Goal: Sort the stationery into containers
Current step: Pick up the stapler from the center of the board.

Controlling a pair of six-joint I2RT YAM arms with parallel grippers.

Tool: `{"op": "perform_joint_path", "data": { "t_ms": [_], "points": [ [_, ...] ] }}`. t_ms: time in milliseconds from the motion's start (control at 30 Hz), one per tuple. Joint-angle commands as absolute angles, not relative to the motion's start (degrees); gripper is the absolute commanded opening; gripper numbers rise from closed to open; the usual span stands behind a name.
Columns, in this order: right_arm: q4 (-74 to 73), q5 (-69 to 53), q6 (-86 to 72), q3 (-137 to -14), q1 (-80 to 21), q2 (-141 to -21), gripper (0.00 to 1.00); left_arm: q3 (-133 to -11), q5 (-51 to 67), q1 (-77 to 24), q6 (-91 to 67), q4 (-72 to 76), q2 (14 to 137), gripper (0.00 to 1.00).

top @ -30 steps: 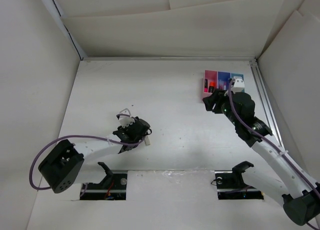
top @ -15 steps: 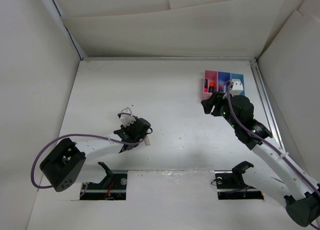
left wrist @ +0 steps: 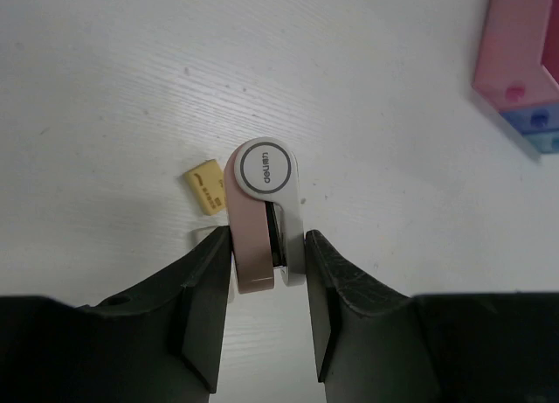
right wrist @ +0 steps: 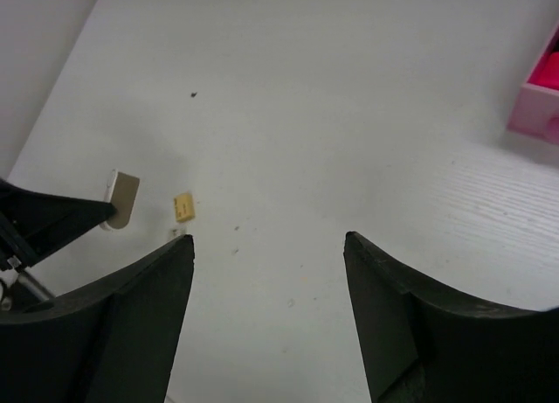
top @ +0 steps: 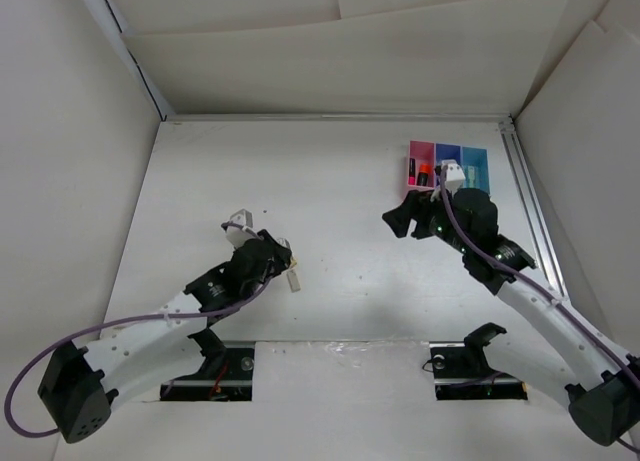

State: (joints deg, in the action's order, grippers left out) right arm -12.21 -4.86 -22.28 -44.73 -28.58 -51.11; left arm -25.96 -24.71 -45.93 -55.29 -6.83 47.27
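Note:
A small pink and white stapler (left wrist: 265, 212) marked "deli" lies on the white table, and my left gripper (left wrist: 268, 237) is shut on it, a finger against each side. From above it pokes out of the left gripper (top: 285, 271). A tiny beige eraser (left wrist: 205, 187) lies just left of it, untouched. The containers (top: 447, 161) stand in a row at the back right: pink, blue, light blue. A black highlighter with an orange cap (top: 424, 170) lies in the pink one. My right gripper (top: 398, 221) hangs open and holds nothing, left of and nearer than the bins.
White walls close in the table on three sides. A metal rail (top: 528, 211) runs along the right edge. In the right wrist view the beige eraser (right wrist: 183, 207) and the held stapler (right wrist: 122, 198) lie far left, the pink bin (right wrist: 543, 97) at the right edge.
The left jaws have closed in on the pink and white stapler and the left arm's elbow has swung down and left. The right gripper has moved left, away from the bins, and opened wider.

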Motion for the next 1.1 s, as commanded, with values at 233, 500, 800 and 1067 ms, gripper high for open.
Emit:
{"op": "perform_joint_path", "data": {
  "t_ms": [233, 500, 800, 1067],
  "points": [
    [1.0, -29.8, -29.0, -40.8, -24.1, -51.4, 0.85, -26.3, -3.2, -48.1, -39.9, 9.6, 42.9, 0.07],
    [9.7, -33.8, -34.7, -37.4, -27.5, -54.7, 0.95, -27.4, 4.9, -48.1, -35.0, 17.5, 46.1, 0.07],
    [15.0, -31.4, -37.6, -38.5, -31.9, -62.4, 1.00, -32.5, 3.1, -53.7, -31.9, 21.3, 54.9, 0.06],
    [15.0, -27.2, -38.8, -37.4, -31.9, -65.6, 1.00, -34.4, 1.1, -55.0, -30.8, 21.8, 56.9, 0.06]
  ]
}}
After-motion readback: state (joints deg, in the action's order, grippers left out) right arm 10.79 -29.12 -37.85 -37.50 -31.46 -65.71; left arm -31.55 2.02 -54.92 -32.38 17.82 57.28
